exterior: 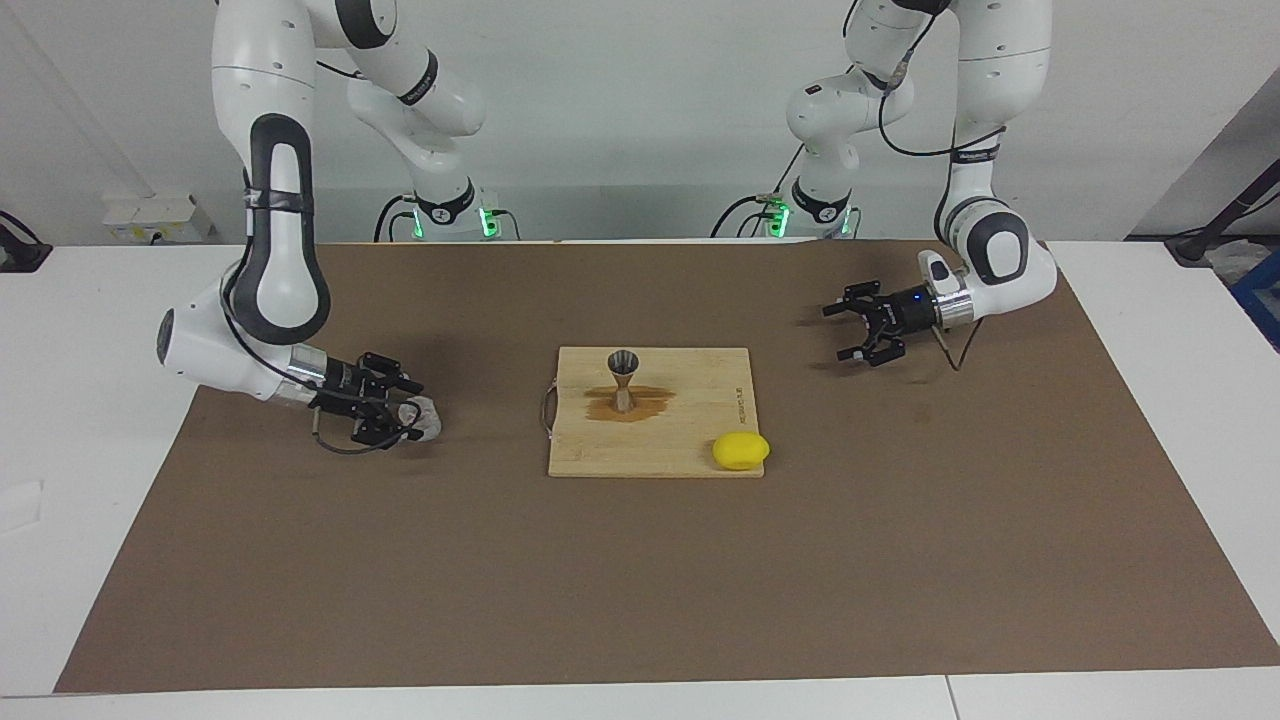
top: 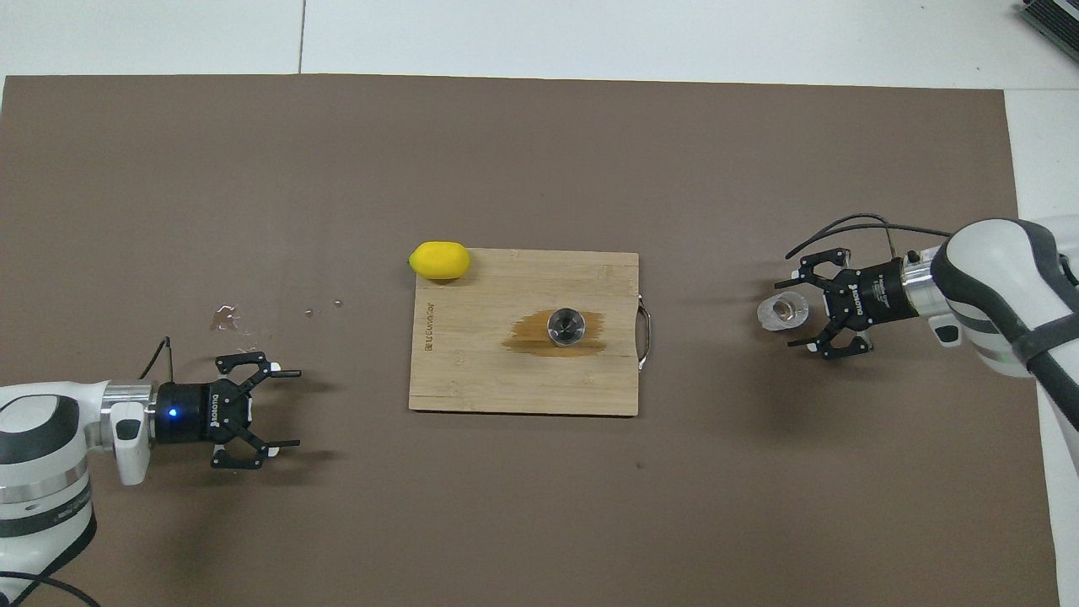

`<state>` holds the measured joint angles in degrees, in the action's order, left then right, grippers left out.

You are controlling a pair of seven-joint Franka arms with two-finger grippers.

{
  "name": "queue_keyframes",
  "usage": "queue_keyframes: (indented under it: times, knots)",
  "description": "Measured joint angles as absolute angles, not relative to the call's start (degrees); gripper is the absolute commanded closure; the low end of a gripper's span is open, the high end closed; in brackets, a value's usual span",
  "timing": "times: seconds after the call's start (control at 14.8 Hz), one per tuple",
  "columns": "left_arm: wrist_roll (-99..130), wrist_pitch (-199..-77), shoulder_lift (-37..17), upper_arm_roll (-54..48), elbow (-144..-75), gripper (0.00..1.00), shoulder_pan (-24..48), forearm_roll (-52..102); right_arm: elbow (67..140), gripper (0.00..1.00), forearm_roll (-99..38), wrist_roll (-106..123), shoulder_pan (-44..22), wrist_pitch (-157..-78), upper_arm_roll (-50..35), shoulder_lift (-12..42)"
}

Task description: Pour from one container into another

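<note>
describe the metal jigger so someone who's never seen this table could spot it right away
Find the wooden cutting board in the middle of the brown mat. The jigger stands upright on it, in a dark wet stain. It is silver-grey metal, two cones joined at a narrow waist, unlike the round yellow lemon at the board's corner.

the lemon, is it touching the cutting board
Touching. The facing view shows the lemon resting on the cutting board, at its corner; the overhead view shows it overhanging that corner's edge.
</note>
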<state>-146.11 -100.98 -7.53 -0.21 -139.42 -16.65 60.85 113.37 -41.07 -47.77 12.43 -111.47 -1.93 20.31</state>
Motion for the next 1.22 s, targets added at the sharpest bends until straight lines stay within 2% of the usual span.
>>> queue_keyframes:
  times: [0.2,0.34,0.47,0.61,0.68,0.74,0.95,1.22]
  knots:
    - [-141.6,-98.3,-6.5,-0.2,-134.2,0.00,-18.9,53.1,113.5,0.13,-41.1,-47.8,12.3,-112.6,-1.9,20.3]
    - [-136.8,-95.7,-4.3,0.0,-129.2,0.00,-21.2,45.3,113.7,0.20,-41.1,-47.8,12.0,-112.9,-1.9,20.3]
    - [-133.6,-92.6,-2.1,0.1,-124.4,0.00,-23.7,38.1,113.8,0.43,-41.1,-47.7,11.9,-112.9,-1.9,20.3]
    - [-132.3,-91.0,-1.2,0.2,-119.9,0.00,-24.7,32.7,113.8,0.78,-41.1,-47.7,11.8,-113.0,-1.9,20.3]
    - [-131.8,-90.8,-1.2,0.2,-117.8,0.00,-24.8,30.8,113.7,0.90,-41.1,-47.7,11.8,-113.1,-1.9,20.3]
    - [-130.7,-90.2,-1.3,0.0,-115.7,0.00,-24.7,29.1,113.6,0.94,-41.1,-47.7,11.8,-113.1,-1.9,20.3]
    - [-122.6,-86.1,-1.2,-0.9,-109.7,0.00,-23.9,24.5,113.3,0.95,-41.2,-48.1,11.3,-113.2,-1.9,19.7]
    - [-106.3,-83.9,0.1,-1.4,-104.3,0.00,-17.4,21.1,113.0,0.95,-41.2,-52.2,8.4,-113.2,-2.0,16.3]
